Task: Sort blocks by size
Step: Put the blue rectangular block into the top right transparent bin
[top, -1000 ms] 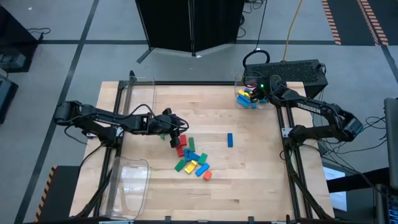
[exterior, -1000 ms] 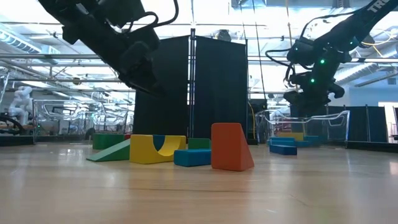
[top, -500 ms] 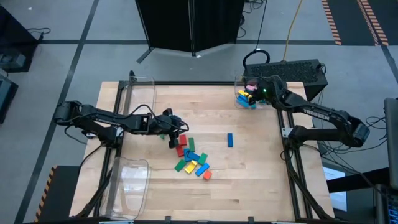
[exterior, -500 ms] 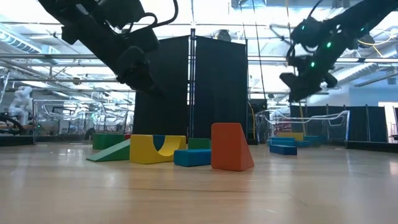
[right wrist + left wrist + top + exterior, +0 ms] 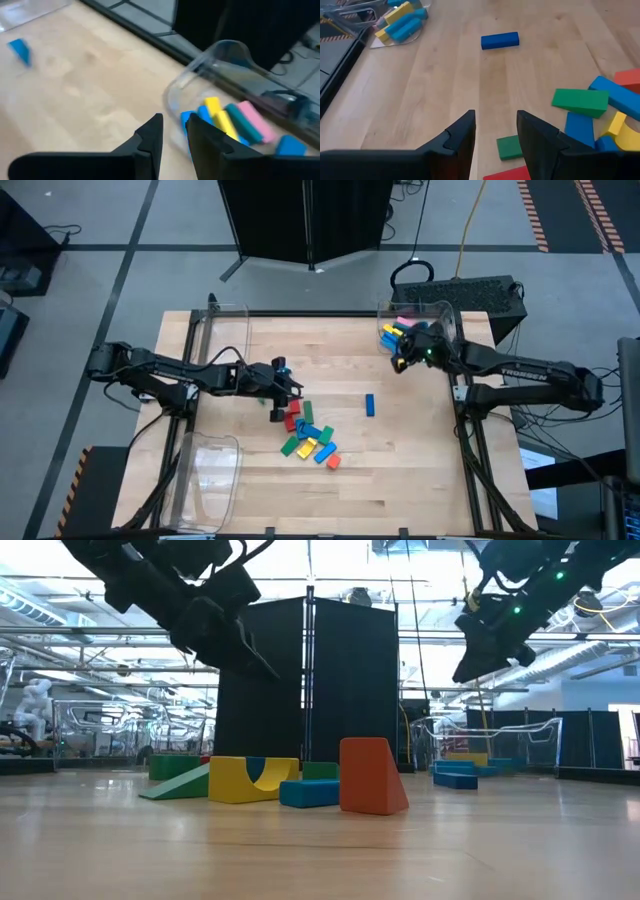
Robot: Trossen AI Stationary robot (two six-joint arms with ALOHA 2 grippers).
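Blocks (image 5: 308, 436) lay mostly heaped mid-table with one blue bar (image 5: 369, 404) apart, while the left gripper (image 5: 495, 131) hovered empty and part-open over the heap and the right gripper (image 5: 174, 131), narrow and empty, hung beside the clear bin (image 5: 440, 312) of long blocks; next likely calls for another pick
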